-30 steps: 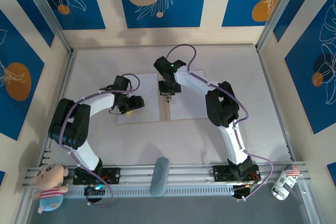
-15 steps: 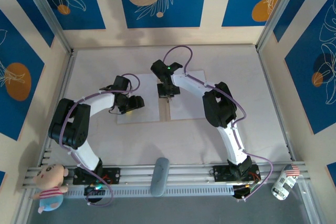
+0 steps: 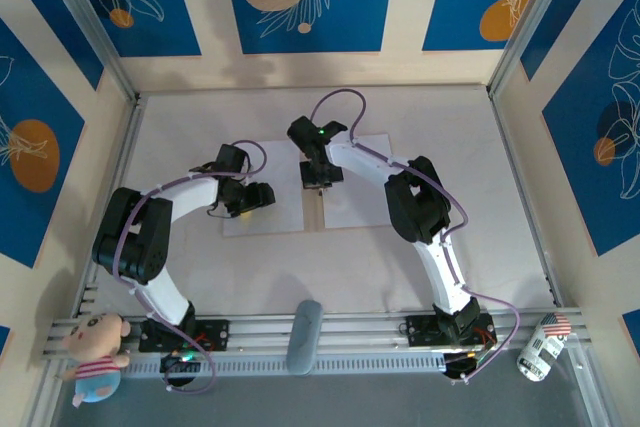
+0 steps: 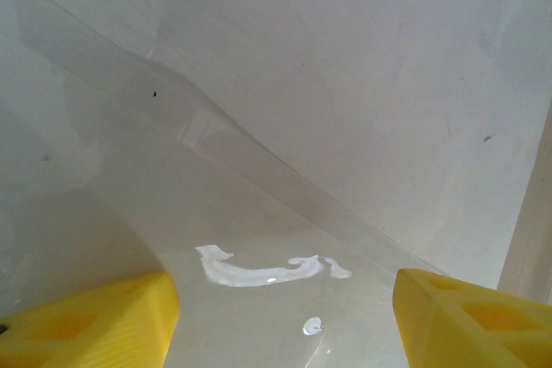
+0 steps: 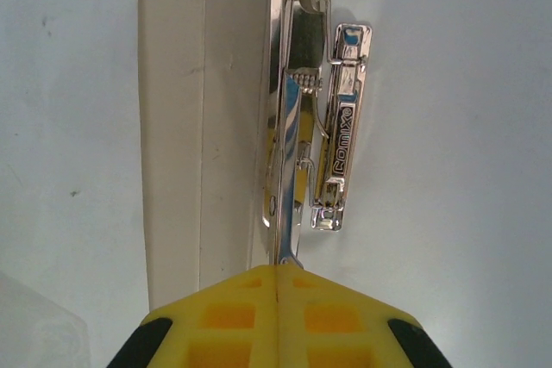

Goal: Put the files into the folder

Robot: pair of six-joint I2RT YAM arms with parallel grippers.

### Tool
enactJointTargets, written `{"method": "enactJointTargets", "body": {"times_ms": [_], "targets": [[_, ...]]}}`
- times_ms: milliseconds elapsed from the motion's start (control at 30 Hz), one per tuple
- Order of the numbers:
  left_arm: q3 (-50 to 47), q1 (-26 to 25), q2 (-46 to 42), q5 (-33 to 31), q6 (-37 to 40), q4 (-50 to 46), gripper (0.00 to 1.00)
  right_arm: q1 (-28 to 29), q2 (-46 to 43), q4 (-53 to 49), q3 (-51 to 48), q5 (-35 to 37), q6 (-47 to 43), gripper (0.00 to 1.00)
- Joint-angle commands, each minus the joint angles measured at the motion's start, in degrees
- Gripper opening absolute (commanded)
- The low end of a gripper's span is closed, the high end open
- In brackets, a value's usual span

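The folder (image 3: pixel 320 213) lies open in the middle of the table; its tan spine (image 5: pixel 183 127) shows between two white files. One file (image 3: pixel 283 172) covers the left panel, the other (image 3: pixel 365 197) the right panel (image 5: pixel 448 127). A chrome metal clip (image 5: pixel 332 127) is fixed along the spine. My right gripper (image 5: pixel 278 269) is shut on the end of the clip's lever (image 5: pixel 283 170); in the top view it (image 3: pixel 318 180) hangs over the spine. My left gripper (image 4: pixel 285 316) stands open just above the left file (image 4: pixel 345 84), its yellow fingertips (image 4: pixel 95 316) wide apart with nothing between them.
A plush toy (image 3: pixel 95 352) sits at the near left corner and a can (image 3: pixel 540 345) at the near right. A grey object (image 3: pixel 303 335) lies on the front rail. Frame posts and patterned walls close the table on three sides.
The right gripper has shifted slightly left and toward the near side along the spine and finished closing on the clip's lever. The left arm has stayed still.
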Motion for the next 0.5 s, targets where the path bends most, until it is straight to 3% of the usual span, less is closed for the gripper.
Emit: {"method": "enactJointTargets", "body": {"times_ms": [0,467], "targets": [[0.2,0.3,2.5,1.1,0.8,-2.0,0.68,0.1,2.5,-3.4,-2.6,1.0,-0.2,0.07],[-0.4,0.3,2.8,1.3,0.7,-1.5,0.68,0.1,4.1,-4.0,-2.9,2.9,-0.3,0.07]]}}
